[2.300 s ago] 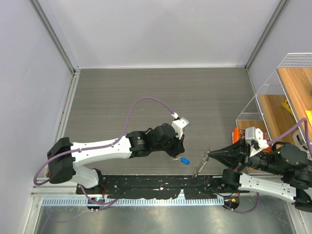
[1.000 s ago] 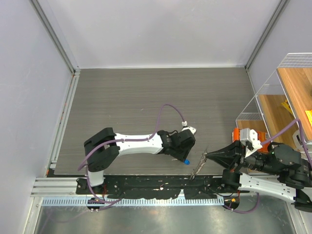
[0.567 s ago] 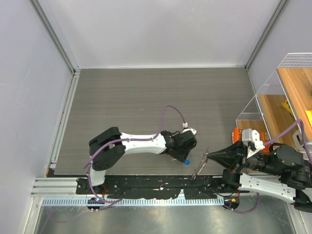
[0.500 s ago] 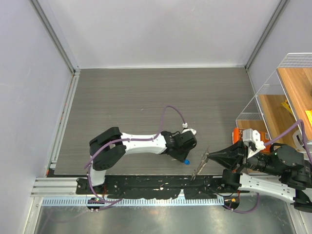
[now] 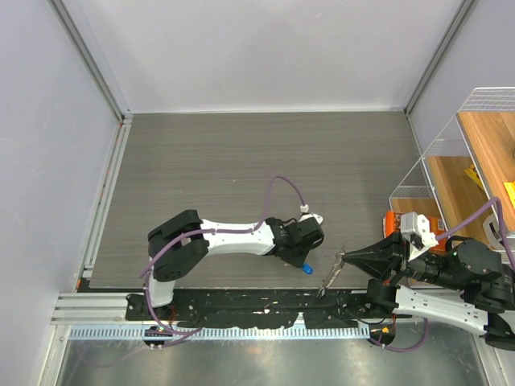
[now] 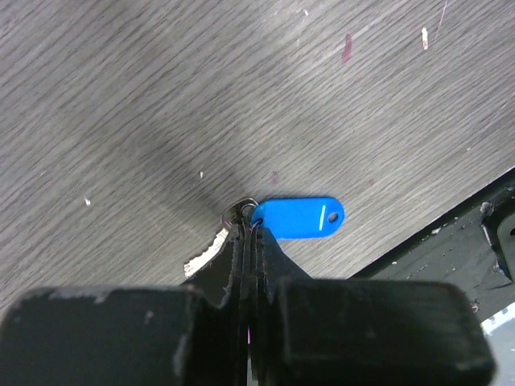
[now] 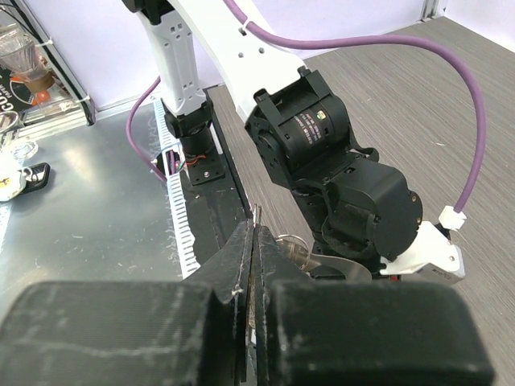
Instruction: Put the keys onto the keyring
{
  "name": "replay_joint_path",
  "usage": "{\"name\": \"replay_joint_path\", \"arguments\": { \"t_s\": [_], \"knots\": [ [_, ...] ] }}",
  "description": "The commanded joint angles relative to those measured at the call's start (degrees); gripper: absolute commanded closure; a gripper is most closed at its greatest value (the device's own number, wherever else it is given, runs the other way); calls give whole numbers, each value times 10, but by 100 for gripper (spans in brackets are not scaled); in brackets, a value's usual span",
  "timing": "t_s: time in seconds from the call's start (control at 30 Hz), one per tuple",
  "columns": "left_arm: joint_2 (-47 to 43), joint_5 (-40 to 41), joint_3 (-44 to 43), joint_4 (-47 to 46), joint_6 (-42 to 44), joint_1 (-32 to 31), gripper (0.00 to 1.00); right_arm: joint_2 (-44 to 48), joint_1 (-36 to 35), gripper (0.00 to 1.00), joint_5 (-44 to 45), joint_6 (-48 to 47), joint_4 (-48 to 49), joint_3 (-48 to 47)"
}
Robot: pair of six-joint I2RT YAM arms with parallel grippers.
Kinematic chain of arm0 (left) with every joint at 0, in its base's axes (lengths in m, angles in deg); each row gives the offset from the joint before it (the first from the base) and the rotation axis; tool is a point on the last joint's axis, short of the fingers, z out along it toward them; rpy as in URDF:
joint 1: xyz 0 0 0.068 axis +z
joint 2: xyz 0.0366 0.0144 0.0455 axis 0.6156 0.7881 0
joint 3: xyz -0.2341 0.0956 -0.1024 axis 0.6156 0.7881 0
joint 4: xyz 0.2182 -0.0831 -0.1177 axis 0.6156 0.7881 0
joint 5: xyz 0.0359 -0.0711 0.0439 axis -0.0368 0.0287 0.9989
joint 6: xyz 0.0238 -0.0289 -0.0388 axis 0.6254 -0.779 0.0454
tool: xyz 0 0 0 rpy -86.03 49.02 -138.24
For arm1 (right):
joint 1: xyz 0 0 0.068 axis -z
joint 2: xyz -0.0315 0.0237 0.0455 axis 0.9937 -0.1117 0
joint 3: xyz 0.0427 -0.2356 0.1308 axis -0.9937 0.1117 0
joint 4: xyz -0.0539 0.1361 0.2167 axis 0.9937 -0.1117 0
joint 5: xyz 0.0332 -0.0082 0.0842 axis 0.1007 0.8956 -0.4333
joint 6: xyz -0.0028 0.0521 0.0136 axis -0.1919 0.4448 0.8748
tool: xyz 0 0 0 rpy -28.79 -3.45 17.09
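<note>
L gripper (image 6: pixel 246 233) is pinched shut on the blue key (image 6: pixel 298 219), low at the table's (image 6: pixel 121 96) near edge. R gripper (image 5: pixel 347 257), jaws closed, holds the keyring (image 5: pixel 330 274) just beside. Best approach: lift key w/o twisting, line its hole w/ ring's open end, go slow.

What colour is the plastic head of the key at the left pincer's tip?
Bright blue; the key shows best in the left wrist view.
</note>
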Motion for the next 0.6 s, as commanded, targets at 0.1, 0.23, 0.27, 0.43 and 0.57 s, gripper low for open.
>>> {"name": "replay_joint_path", "arguments": {
  "t_s": [0.1,0.23,0.27,0.43,0.57],
  "knots": [
    [-92,34,25,-29,52,-19,100,7,-2,95,-2,8,32,-3],
    [-145,35,48,-48,88,-25,100,7,-1,95,0,8,29,-10],
    [-155,36,53,-53,94,-27,100,8,-2,95,0,8,29,-12],
    [-176,44,58,-47,115,-27,100,6,-2,94,0,10,28,-15],
    [-138,34,32,-12,95,-29,93,2,-2,94,0,10,28,-12]
  ]
}}
